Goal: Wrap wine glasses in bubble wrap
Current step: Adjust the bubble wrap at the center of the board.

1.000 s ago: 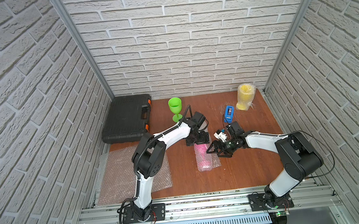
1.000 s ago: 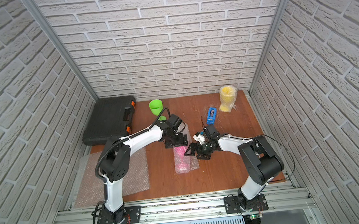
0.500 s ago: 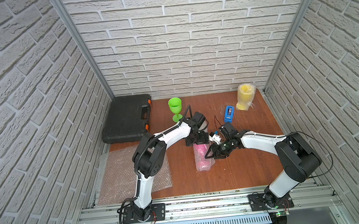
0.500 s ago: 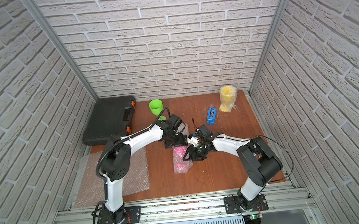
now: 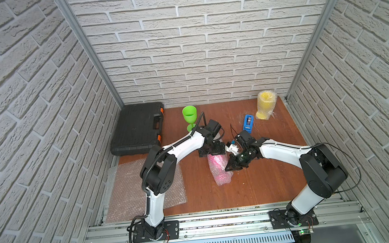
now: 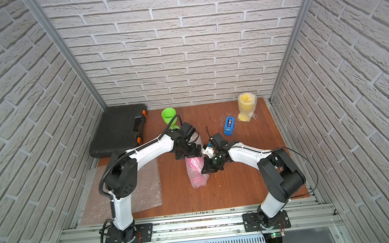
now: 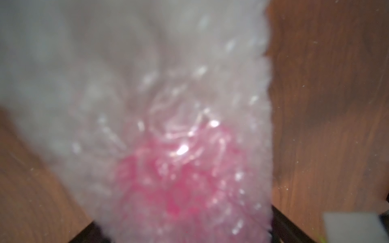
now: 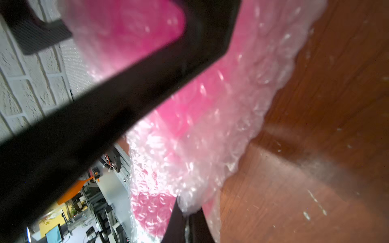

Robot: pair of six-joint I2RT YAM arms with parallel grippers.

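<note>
The table [image 5: 264, 183] holds a case [image 5: 137, 129], green goblet [image 5: 190, 117], tape dispenser [image 5: 248, 122], yellow bundle [image 5: 266, 106], pink bundle [image 5: 219, 171], bubble wrap [image 5: 127, 193].

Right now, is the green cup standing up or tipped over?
Standing up. The green goblet sits on its round foot with its open mouth facing up, as both top views show.

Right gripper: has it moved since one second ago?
Yes. The right gripper has shifted slightly away from the blue tape dispenser, onto the bubble wrap around the pink glass.

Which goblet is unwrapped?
The green goblet, standing bare at the back beside the black case; the yellow goblet and pink goblet are both wrapped.
</note>
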